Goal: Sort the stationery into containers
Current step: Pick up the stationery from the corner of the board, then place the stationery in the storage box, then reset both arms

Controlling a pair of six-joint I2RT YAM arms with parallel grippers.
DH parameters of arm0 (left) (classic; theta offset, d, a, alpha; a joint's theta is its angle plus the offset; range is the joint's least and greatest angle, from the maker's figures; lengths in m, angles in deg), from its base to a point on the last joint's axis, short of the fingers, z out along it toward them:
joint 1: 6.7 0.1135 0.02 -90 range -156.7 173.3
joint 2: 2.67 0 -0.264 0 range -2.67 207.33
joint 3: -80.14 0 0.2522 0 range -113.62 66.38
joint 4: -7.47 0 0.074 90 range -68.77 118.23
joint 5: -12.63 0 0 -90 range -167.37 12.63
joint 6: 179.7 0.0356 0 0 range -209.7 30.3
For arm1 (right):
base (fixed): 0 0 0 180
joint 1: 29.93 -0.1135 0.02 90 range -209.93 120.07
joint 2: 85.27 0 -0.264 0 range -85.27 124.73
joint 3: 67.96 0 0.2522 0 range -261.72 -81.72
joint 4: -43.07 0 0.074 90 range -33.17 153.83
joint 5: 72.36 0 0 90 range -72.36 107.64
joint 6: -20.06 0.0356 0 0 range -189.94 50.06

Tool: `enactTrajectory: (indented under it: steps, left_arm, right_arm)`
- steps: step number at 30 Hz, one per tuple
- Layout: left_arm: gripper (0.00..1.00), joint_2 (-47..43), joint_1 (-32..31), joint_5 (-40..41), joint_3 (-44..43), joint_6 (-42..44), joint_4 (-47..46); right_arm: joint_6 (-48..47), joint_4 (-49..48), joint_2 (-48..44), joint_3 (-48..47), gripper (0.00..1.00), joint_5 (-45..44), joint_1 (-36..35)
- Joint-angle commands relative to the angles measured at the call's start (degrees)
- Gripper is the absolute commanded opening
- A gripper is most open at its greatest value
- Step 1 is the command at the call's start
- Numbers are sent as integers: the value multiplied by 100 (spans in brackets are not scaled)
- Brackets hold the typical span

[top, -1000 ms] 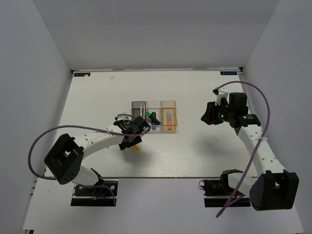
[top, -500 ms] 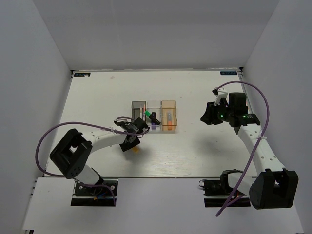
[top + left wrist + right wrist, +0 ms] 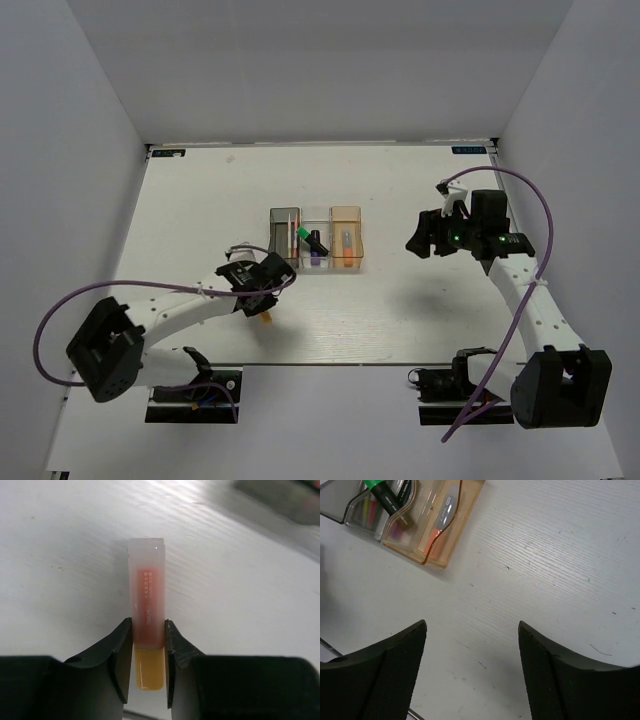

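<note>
Slippage threatens: the left fingers [image 3: 117, 655] pinch the highlighter [image 3: 146, 580] only near its yellow end, low over the desk [image 3: 200, 200], short of the bins [image 3: 346, 210]; right fingers [image 3: 385, 675] hang spread.

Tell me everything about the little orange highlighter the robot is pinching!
It's a stubby highlighter, plastic by the look: a frosted pinkish cap, a red-orange middle with tiny print, a yellow-orange end. The left gripper pinches it between two black fingers, cap pointing away from the wrist. It is over the white table, nearer the arms than the bins. Whether it touches the table, I cannot tell.
</note>
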Motion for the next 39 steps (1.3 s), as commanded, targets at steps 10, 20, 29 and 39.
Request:
enactTrajectory:
  steps: [10,20,29,39]
  left_arm:
    - [0,889,-421,-637,-2557,3641,-1946]
    - [16,3562,-184,-866,-5132,4187,-2004]
    - [48,4029,-17,-892,-5415,3898,-1792]
    - [48,3318,-122,-1155,-5310,4020,-1731]
  right_arm:
    - [-284,130,237,-145,3,329,45]
    - [-267,173,325,-153,16,425,176]
    - [-319,288,430,-206,58,645,308]
    - [-390,472,475,-320,81,733,405]
